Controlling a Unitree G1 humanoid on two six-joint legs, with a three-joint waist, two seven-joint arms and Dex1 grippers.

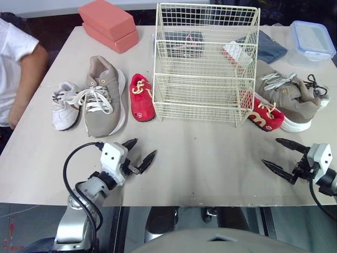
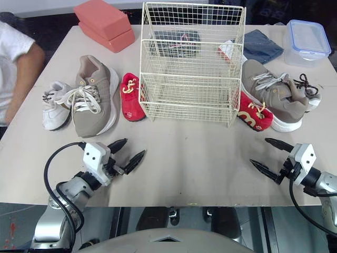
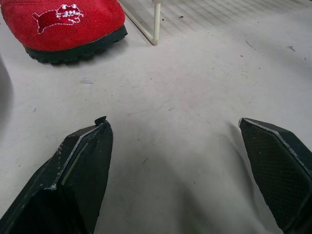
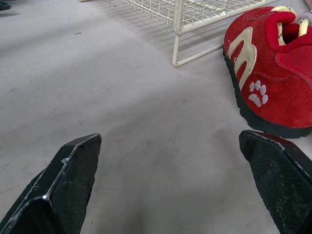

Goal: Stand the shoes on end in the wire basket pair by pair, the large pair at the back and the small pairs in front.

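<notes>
Near the front edge of the table [image 1: 210,168], my left gripper [image 1: 146,146] hovers low, fingers spread apart, holding nothing; my right gripper [image 1: 270,151] is likewise spread and empty at the other side. Ahead of the left one I see a small red shoe [image 1: 141,97] just beside the left wall of the wire basket [image 1: 205,79]; outward from it a large tan shoe [image 1: 105,95], then a small white shoe [image 1: 64,105]. Ahead of the right one, the other red shoe [image 1: 266,115] lies just beside the basket's right front corner; the other tan shoe [image 1: 287,97] is against it; all are on the table, outside the basket. Farther back: two pink blocks [image 1: 108,23]; a lidded plastic box [image 1: 311,39]; a person's arm [image 1: 21,68] at the left edge.
</notes>
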